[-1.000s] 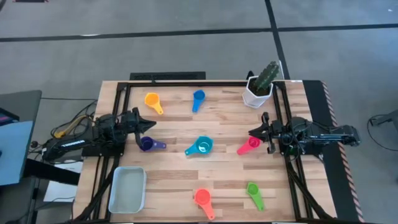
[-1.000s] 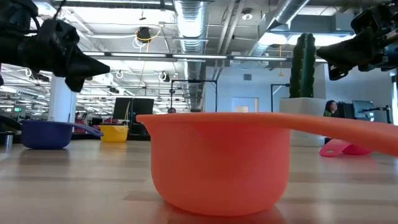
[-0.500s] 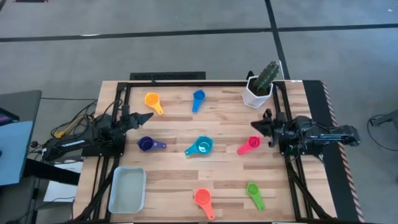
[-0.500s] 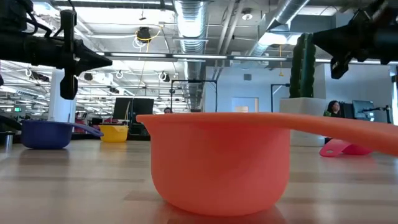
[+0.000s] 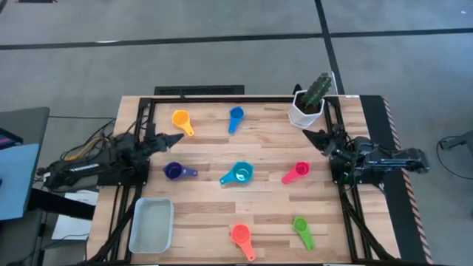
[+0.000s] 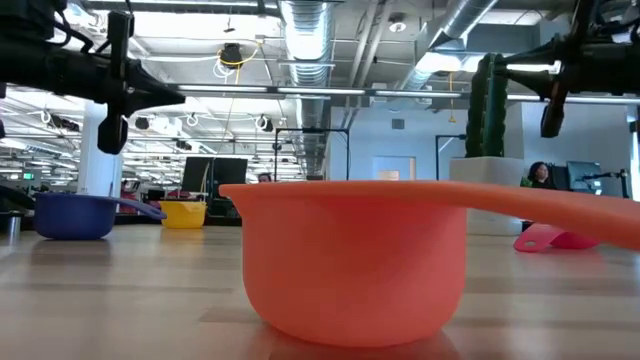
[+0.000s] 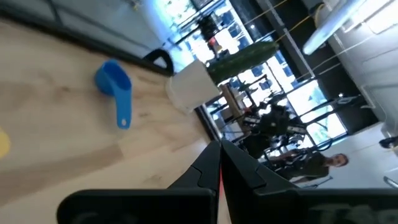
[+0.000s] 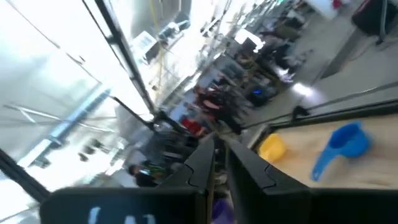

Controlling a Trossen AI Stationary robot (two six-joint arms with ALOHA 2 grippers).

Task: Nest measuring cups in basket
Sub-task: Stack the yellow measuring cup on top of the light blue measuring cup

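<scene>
Your seven measuring cups all lie loose on the wooden table, none of them inside the basket, which sits at the near left corner of the table with nothing in it. From above you have the yellow cup and the blue cup along the far side, the purple cup left of centre, the teal cup in the middle, the pink cup to the right of it, and the red-orange cup and the green cup along the near edge. In the low view the red-orange cup fills the foreground, bowl upright on the wood, with its handle running off to the right. Your left gripper hangs in the air between the yellow and purple cups, touching neither; its fingers are pressed together on nothing, as the left wrist view shows them meeting at a point. Your right gripper is raised above the table just in front of the white cactus pot, apart from the pink cup below it; in the right wrist view its fingers stand almost together with only a thin gap between them, and they hold nothing. The cactus pot stands at the far right of the table, clear of every cup.
</scene>
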